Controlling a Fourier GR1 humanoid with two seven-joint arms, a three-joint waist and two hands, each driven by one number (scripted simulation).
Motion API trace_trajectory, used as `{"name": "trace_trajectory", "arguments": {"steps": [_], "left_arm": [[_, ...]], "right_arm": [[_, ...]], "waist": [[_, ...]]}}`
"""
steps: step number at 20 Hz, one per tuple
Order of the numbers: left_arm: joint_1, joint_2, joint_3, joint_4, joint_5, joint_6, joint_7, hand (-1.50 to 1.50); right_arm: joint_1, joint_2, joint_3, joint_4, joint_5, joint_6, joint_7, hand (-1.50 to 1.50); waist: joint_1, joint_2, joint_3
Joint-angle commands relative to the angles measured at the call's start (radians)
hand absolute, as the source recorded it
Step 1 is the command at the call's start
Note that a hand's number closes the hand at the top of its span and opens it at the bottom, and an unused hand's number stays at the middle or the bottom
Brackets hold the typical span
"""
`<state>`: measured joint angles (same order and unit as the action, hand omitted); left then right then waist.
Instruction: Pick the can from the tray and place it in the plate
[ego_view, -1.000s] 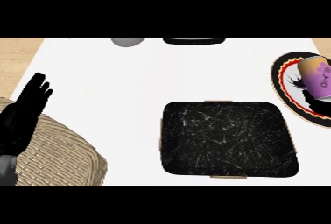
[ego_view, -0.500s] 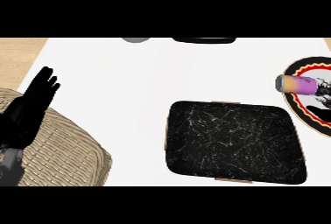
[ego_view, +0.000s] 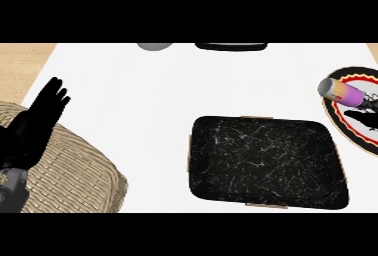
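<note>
Left hand (ego_view: 37, 125) at the tabletop's (ego_view: 133, 100) left edge, open, fingers straight and pointing up, holding nothing, resting over a woven basket (ego_view: 70, 170) at the near-left corner. Grey round thing (ego_view: 155, 46) and black flat thing (ego_view: 231, 46) at the far edge (both cut off). Black marbled tray (ego_view: 266, 162) near the front edge, right of middle, nothing in it. Can (ego_view: 343, 91) lies on its side on the plate (ego_view: 329, 107) at the right edge. Right hand (ego_view: 365, 117) is only a dark bit beside the can; cannot tell its state.
</note>
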<state>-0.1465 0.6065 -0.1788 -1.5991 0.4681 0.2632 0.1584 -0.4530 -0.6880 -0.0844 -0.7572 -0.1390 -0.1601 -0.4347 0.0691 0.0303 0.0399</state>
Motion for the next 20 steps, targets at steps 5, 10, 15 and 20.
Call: {"name": "trace_trajectory", "arguments": {"steps": [5,10,15,20], "left_arm": [[0.097,-0.127,-0.141,0.057,0.013,-0.004,0.025,0.0],[0.095,-0.113,-0.123,0.049,0.029,0.001,0.046,0.0],[0.119,-0.121,-0.125,0.052,0.034,0.0,0.027,0.0],[0.131,-0.125,-0.134,0.055,0.033,0.005,0.019,0.0]], "right_arm": [[-0.058,-0.045,-0.137,0.159,-0.137,0.177,-0.077,-1.5],[-0.017,-0.09,-0.142,0.228,-0.171,0.409,-0.127,-1.5],[0.03,-0.142,-0.132,0.274,-0.16,0.571,-0.208,-1.5],[0.069,-0.195,-0.11,0.312,-0.119,0.662,-0.285,-1.5]], "waist": [[-0.03,0.019,-0.03],[-0.051,0.012,-0.029],[-0.062,0.01,-0.031],[-0.064,0.009,-0.032]]}}
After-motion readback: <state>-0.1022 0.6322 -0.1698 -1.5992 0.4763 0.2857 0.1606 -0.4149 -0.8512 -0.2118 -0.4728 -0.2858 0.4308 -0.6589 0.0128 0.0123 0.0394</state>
